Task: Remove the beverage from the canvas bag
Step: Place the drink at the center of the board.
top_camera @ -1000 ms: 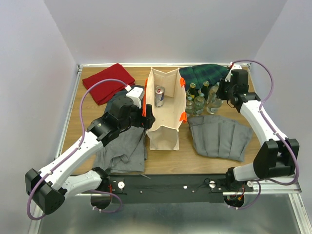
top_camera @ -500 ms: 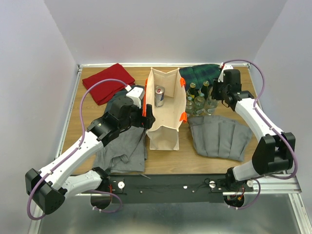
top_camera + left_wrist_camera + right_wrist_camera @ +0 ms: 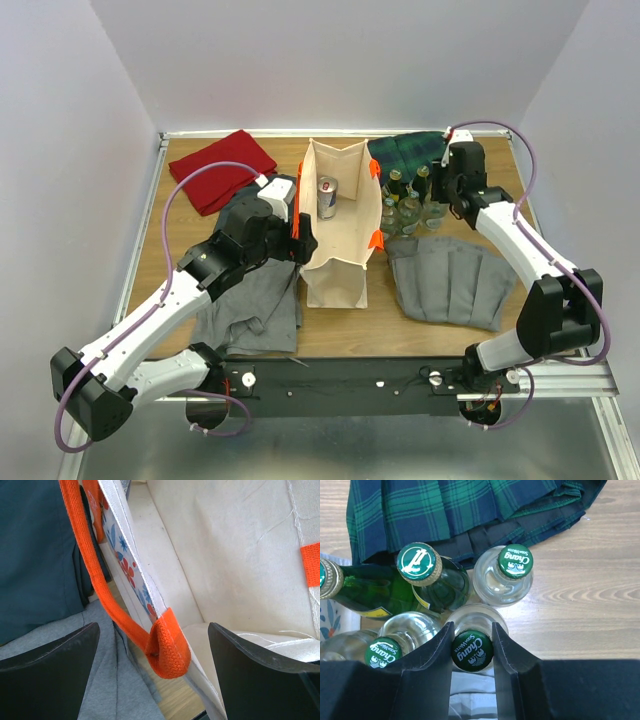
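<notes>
Bright, even overhead light w/ soft short shadows in top view. Left wrist view: dark near fingers (image 3: 47, 657) blurred, looped orange webbing handle (image 3: 167, 647) sharp. Right wrist view crisp; slight glare on clear glass bottles w/ green caps (image 3: 502, 582).

Right gripper (image 3: 472, 645) moved left, further over bottle cluster; now clamps clear Chang bottle (image 3: 472, 650) by cap.

canvas bag (image 3: 335, 262) — matt woven cloth | table (image 3: 590, 605) — smooth wood grain
</notes>
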{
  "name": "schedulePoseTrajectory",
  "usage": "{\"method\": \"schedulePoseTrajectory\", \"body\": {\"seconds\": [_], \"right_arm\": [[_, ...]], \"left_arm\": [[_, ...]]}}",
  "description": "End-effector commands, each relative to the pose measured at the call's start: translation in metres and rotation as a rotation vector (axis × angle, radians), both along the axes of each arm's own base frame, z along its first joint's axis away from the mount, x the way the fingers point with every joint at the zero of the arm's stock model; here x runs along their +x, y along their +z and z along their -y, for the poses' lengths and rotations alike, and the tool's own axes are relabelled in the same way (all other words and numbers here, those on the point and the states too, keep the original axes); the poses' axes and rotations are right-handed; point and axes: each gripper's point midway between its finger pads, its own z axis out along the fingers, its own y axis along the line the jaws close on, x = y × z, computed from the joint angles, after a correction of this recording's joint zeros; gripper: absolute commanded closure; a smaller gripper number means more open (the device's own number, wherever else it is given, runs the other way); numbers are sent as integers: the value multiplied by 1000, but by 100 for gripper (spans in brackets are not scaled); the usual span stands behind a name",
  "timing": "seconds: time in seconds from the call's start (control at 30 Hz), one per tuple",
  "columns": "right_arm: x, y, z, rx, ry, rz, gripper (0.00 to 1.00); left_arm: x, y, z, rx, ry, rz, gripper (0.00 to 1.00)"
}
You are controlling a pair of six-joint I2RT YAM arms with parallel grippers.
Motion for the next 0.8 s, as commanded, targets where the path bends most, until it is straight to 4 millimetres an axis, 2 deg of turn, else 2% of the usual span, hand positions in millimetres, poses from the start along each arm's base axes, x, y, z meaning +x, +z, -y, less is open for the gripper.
{"method": "schedulePoseTrajectory", "body": {"seconds": [0.0, 0.77], "right_arm": [[21, 42, 1, 21, -44, 194, 99], [13, 15, -1, 40, -56, 121, 99]], "left_arm": [[3, 4, -5, -6, 26, 16, 1], [3, 3, -4, -2, 24, 15, 1]]}}
